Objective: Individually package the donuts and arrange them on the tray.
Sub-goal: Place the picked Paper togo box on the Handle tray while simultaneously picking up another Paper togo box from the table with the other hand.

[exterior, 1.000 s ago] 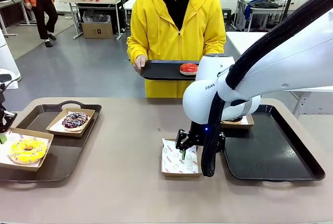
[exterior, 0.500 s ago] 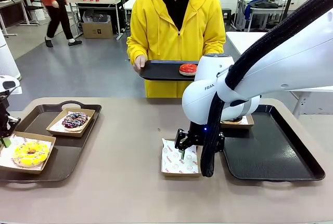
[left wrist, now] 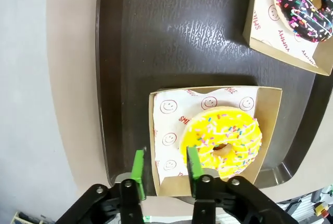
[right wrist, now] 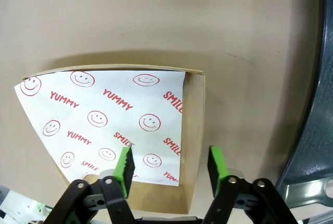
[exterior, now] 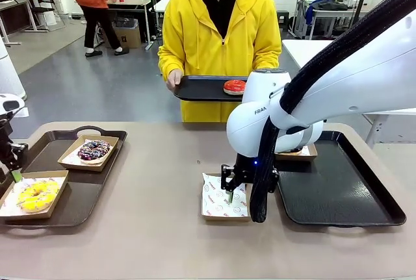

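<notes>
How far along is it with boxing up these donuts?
Partway. Done: the yellow donut and a sprinkled chocolate donut sit in paper-lined boxes on the left tray. In hand: the right gripper straddles the wall of an empty lined box; the left gripper is open. Left: the red donut on the person's tray is unboxed.

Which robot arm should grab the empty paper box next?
The right one, probably. Its tool already sits astride one wall of the empty box, while the left tool is far off at the yellow donut's box.
</notes>
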Available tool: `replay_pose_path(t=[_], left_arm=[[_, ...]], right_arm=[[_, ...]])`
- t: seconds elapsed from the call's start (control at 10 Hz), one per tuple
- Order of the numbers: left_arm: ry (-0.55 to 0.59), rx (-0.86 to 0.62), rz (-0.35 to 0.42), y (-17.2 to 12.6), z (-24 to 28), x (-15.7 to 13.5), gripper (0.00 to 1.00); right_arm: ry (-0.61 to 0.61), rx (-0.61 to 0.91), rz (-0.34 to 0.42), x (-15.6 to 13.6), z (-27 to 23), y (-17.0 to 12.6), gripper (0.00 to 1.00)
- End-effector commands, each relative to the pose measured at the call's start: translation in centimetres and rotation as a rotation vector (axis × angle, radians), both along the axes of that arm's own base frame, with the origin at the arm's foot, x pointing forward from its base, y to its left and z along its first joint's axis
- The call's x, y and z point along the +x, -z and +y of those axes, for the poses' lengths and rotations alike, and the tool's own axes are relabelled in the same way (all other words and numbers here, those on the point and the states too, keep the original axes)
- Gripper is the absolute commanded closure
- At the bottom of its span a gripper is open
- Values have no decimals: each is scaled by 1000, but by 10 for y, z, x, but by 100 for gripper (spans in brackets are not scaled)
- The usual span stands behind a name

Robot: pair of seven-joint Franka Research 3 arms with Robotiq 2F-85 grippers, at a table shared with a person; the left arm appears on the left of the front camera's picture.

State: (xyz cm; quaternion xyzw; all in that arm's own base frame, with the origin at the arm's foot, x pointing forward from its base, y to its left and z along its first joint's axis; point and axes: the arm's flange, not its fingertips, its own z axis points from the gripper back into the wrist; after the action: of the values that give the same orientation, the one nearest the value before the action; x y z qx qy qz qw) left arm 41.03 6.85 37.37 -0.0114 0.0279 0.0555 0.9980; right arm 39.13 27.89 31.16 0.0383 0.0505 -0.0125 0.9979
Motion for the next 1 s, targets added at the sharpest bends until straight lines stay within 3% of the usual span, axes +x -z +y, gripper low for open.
replay_pose_path(t=[0.0,0.1,0.2,0.9], left_arm=[[15,-29,-14,-2,3,-5,18],[15,-31,-16,-3,3,-5,8],[14,-33,-15,-3,3,-5,0],[15,-65,-1,-7,3,-7,0]], right_arm=[[1,-6,-20,5,5,1,65],[3,-4,-21,5,5,0,100],[5,-4,-19,5,5,0,100],[35,3,-28,5,3,-2,100]])
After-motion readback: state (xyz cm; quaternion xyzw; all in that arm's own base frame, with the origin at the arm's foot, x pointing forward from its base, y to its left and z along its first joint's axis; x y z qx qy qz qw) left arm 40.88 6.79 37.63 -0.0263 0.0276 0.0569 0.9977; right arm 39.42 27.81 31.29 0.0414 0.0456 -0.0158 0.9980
